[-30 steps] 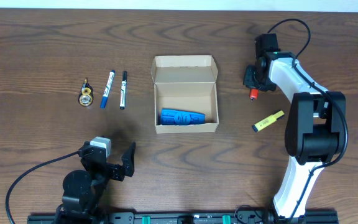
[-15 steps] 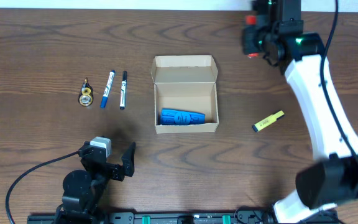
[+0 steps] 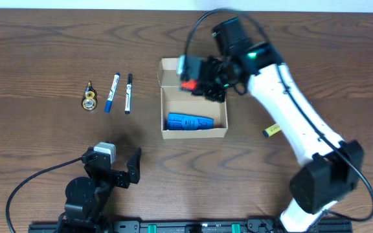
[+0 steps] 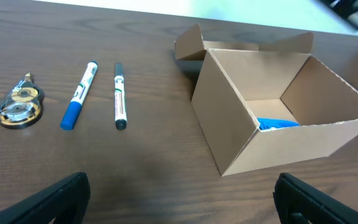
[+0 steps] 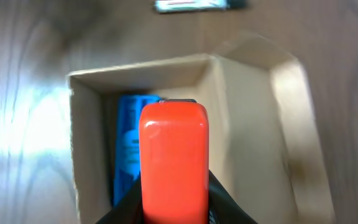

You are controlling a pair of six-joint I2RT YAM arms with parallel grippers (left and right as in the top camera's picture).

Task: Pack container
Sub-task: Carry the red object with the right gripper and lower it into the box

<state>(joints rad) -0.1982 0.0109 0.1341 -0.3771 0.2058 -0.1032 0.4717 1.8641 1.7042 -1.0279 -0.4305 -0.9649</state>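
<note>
The right gripper [image 5: 173, 208] is clamping an orange-red item [image 5: 173, 158] between its fingers [image 5: 129, 205]. The jaws are closed down to about the width of that piece, and I can't tell what the item actually is. From overhead it's hanging over the back half of the container [image 3: 194, 133], around where the lid flap is hinging up. I can't tell whether it's touching the cardboard.

The left gripper [image 4: 182, 200] is sitting low near the front edge of the table [image 3: 44, 52] with its jaws spread wide. It's gripping nothing, and it's pointing toward the box from well back.

The container is lying open in the middle of the table, with the lid folded back on the far side. A blue object [image 3: 190, 122] is lying along the box's near wall, and the rest of the floor is showing bare cardboard.

Everything is resting on dark woodgrain. Left of the box, a black marker [image 3: 128, 94] and a blue marker [image 3: 112, 92] are lying side by side, and a small round tape-looking thing [image 3: 90, 98] is lying just past them. All three are well apart from the box.

On the right, a yellow highlighter [image 3: 272, 129] is peeking out from under the right arm. The front strip of table between the left gripper and the box is showing open wood.
</note>
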